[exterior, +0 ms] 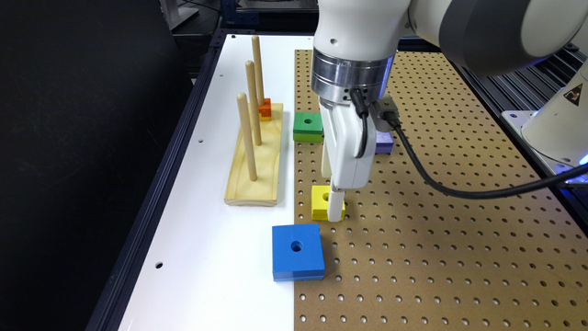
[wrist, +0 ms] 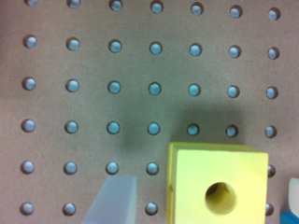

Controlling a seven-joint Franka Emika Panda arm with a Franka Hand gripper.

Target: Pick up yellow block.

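The yellow block (exterior: 319, 203) lies flat on the brown pegboard (exterior: 436, 230), its round centre hole facing up. My gripper (exterior: 334, 202) is lowered right at it, and one white finger stands against the side of the block nearest the camera in the exterior view. In the wrist view the yellow block (wrist: 217, 184) sits between my two fingers. My gripper (wrist: 205, 198) is open, with a visible gap between one pale finger (wrist: 114, 200) and the block.
A larger blue block (exterior: 297, 250) lies close in front of the yellow one, straddling the pegboard edge. A green block (exterior: 308, 126) and a purple block (exterior: 385, 142) lie behind. A pale wooden peg base (exterior: 255, 161) with three pegs stands on the white surface (exterior: 206, 257).
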